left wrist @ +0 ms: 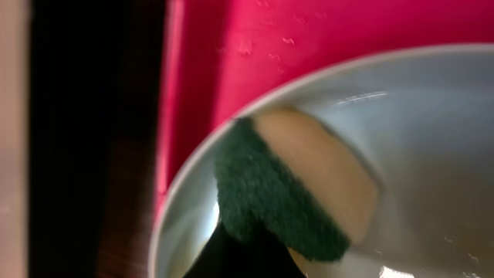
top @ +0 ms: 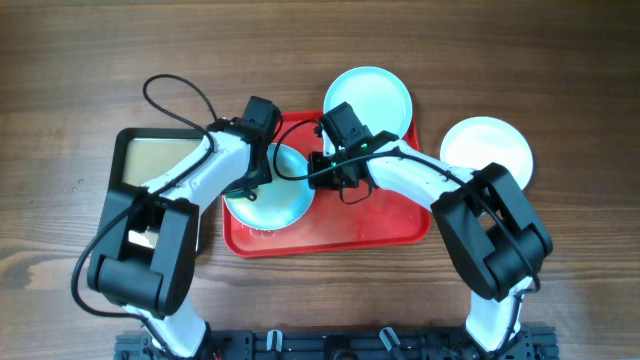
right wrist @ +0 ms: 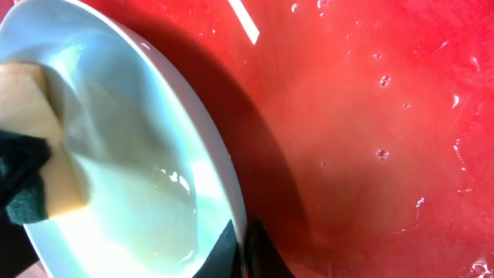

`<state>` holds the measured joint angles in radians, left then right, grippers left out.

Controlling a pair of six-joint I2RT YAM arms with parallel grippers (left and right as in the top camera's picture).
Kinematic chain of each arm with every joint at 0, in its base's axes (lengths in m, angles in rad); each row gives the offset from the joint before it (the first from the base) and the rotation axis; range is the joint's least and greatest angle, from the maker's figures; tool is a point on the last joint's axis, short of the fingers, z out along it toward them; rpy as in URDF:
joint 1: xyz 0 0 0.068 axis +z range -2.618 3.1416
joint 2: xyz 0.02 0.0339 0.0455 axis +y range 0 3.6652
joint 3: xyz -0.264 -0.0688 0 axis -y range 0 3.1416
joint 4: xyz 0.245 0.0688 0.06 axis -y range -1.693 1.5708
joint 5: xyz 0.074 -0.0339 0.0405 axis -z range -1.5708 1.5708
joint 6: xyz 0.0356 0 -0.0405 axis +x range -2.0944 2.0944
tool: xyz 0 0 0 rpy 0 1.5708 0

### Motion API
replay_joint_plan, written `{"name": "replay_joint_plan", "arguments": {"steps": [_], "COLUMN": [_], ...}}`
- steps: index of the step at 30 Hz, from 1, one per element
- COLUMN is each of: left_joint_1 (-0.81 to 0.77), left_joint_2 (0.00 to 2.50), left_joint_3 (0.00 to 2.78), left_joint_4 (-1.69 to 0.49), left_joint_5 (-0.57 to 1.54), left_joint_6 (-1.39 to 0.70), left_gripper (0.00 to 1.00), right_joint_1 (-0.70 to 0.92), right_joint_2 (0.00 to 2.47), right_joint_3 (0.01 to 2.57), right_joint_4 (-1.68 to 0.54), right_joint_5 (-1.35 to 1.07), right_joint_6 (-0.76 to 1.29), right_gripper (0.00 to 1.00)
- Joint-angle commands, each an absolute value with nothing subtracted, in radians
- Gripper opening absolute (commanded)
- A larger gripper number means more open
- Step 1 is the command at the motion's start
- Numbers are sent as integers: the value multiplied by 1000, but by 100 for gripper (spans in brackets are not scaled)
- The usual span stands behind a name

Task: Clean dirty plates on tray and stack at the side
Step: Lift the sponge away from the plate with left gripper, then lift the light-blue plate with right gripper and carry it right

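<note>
Overhead: red tray (top: pixel 400 225) sits mid-frame, with a pale blue plate (top: pixel 285 205) on its lower-left part. Above it, a second blue plate (top: pixel 385 85) overlaps the tray's upper rim. A white plate (top: pixel 500 145) lies on the table at right. Both arms fold inward, left gripper (top: pixel 256 175) and right gripper (top: pixel 322 172) flanking the lower-left plate.

Left wrist: green-and-tan sponge (left wrist: pixel 285 193) pressed inside the plate's rim. Its holders barely show, seemingly clamped on it.

Right wrist: fingers (right wrist: pixel 258 255) pinch the plate's rim at bottom frame. Wet sheen. Plate looks light, stiff, probably slippery. The rim is the place to hold.
</note>
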<state>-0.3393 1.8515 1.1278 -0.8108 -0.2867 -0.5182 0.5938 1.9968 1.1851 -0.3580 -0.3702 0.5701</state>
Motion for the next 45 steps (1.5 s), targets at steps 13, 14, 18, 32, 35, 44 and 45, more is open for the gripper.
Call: {"name": "replay_joint_plan", "arguments": {"steps": [13, 14, 18, 32, 35, 44, 45], "left_joint_1": [-289, -272, -227, -202, -202, -202, -202], "left_joint_2": [1878, 1881, 1881, 1881, 1881, 1882, 1882], "left_joint_3": [1636, 1635, 1635, 1635, 1635, 1635, 1635], "left_joint_4": [-1062, -1064, -1063, -1041, -1039, -1037, -1037], "left_joint_5": [-250, -249, -198, -153, -153, -153, -153], "left_joint_6": [-550, -550, -559, -558, -558, -558, -558], "left_gripper": [4, 4, 4, 4, 4, 4, 4], "right_joint_1": [584, 584, 604, 635, 717, 939, 964], "right_joint_2": [2024, 2024, 2024, 1594, 1528, 1526, 1526], "right_joint_3": [1178, 1177, 1171, 1186, 1186, 1186, 1186], "right_joint_4": [-374, -368, -349, -601, -711, -761, -760], "right_joint_5": [-285, -281, -281, 277, 639, 1136, 1174], "right_joint_6": [583, 583, 587, 403, 387, 363, 362], "right_gripper": [7, 10, 11, 4, 4, 4, 4]}}
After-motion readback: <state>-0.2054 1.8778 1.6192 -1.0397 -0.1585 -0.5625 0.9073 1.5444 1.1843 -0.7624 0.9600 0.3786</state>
